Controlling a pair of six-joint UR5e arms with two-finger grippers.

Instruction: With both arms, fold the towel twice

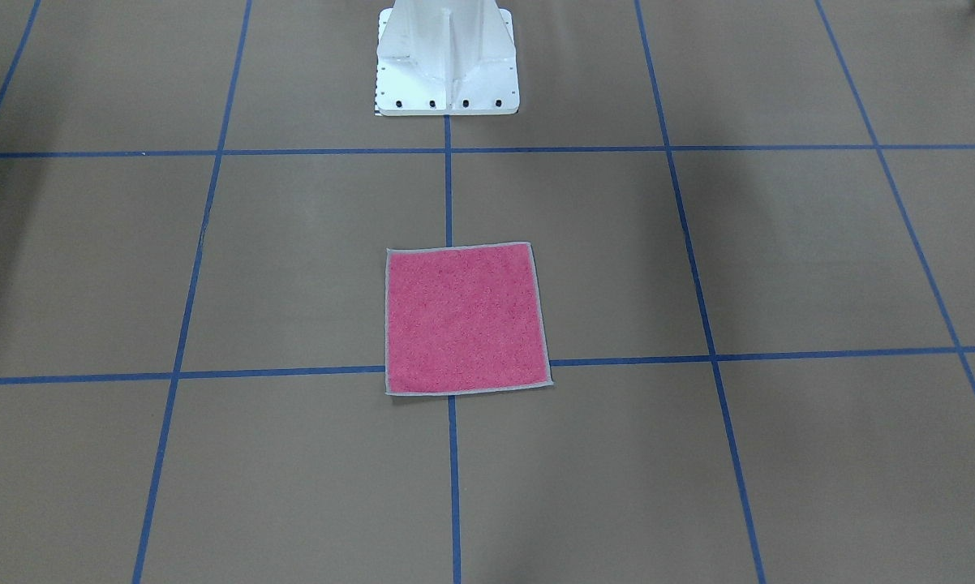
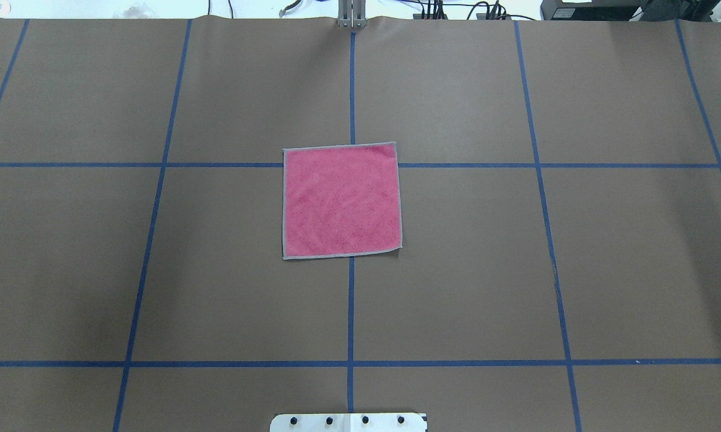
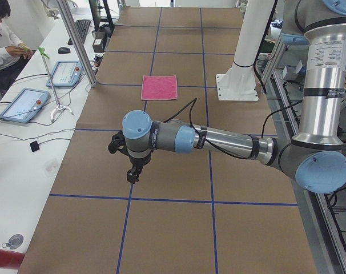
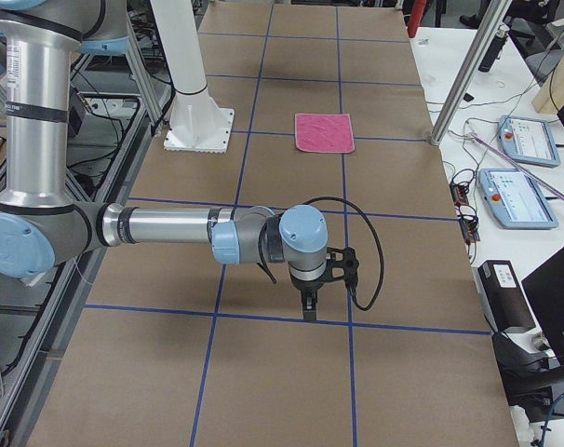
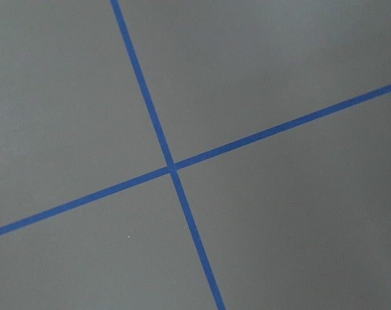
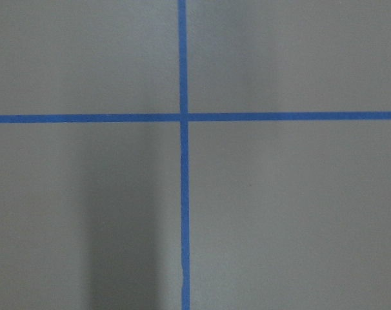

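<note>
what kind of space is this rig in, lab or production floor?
Most likely a robotics lab test cell: a brown paper-covered table with a blue tape grid, teach pendants on the side bench, and an operator seated there.

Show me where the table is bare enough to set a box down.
Bare paper lies in the tape squares on both sides of the towel, and between it and the white base. The towel covers the middle tape crossing. Toward the table's ends it is tighter: the left arm and the right arm each hang over the squares there.
</note>
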